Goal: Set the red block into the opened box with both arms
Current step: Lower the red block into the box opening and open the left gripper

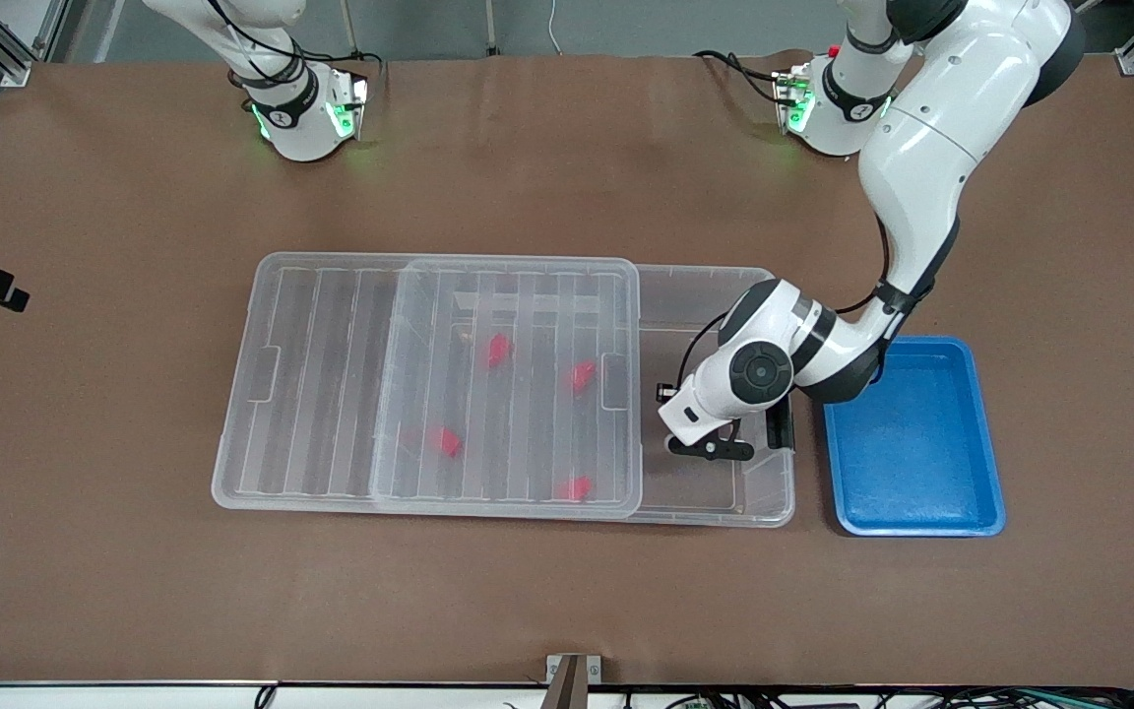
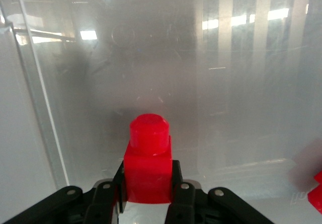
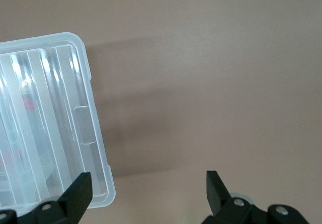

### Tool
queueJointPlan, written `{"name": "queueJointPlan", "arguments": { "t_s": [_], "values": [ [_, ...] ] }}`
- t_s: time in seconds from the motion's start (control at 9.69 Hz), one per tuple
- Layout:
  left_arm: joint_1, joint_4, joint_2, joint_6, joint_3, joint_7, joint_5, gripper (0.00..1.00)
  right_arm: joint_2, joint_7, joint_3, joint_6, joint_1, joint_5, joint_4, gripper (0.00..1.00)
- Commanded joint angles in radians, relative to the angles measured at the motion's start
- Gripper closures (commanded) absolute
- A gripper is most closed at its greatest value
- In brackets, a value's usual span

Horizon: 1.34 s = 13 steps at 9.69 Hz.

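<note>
Left wrist view: the left gripper (image 2: 147, 196) opening around a red block (image 2: 147, 166), nub up, low inside the box (image 1: 715, 507).
Right gripper (image 3: 148, 191) waits released over bare table (image 3: 211, 83), beside the lid (image 3: 45, 128).

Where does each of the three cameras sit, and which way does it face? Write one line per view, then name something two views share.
Front view: high across the table, facing both bases; shows the box, blue tray and the left arm.
Left wrist view: on the left arm, looking into the box; left gripper opening around a red block.
Right wrist view: on the right arm, looking down at the lid and table; right gripper open.
Shared: the ribbed lid, in front and right wrist views.
</note>
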Motion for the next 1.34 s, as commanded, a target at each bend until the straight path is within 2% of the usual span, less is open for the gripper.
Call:
{"name": "queueJointPlan", "arguments": {
  "t_s": [0.0,0.1,0.21,0.72,0.83,0.93,1.03,1.13,1.24],
  "values": [
    [-0.005,0.018,0.035,0.016,-0.003,-0.027,0.031,0.14,-0.018,0.014,-0.001,0.005,0.0,-0.005,-0.014,0.0],
    [-0.003,0.018,0.028,0.016,-0.004,-0.027,0.034,0.07,-0.018,0.015,-0.001,0.005,0.0,-0.006,-0.014,0.0],
    [0.009,0.014,-0.004,0.008,-0.015,-0.027,0.034,0.05,-0.018,0.015,-0.001,0.004,0.0,-0.005,-0.014,0.0],
    [0.032,0.0,-0.194,-0.179,-0.034,-0.018,0.016,0.03,-0.016,0.003,-0.001,0.004,0.002,-0.002,-0.015,0.0],
    [0.046,-0.005,-0.237,-0.202,-0.032,-0.007,0.014,0.01,-0.009,-0.026,0.0,-0.004,0.0,-0.003,-0.02,0.0],
    [0.055,-0.011,-0.271,-0.203,-0.026,-0.005,0.011,0.01,0.005,-0.145,-0.001,-0.001,0.002,-0.002,-0.031,0.02],
    [0.062,-0.012,-0.322,-0.213,-0.006,0.002,-0.016,0.01,0.063,-0.226,0.0,0.027,-0.004,0.001,-0.04,0.38],
    [0.063,-0.02,-0.359,-0.222,0.034,0.049,-0.023,0.01,0.112,-0.256,-0.001,0.072,0.002,0.003,-0.049,0.91],
    [0.063,-0.02,-0.406,-0.226,0.076,0.097,-0.062,0.01,0.166,-0.288,-0.001,0.109,0.006,0.0,-0.055,1.0]
  ]
}}
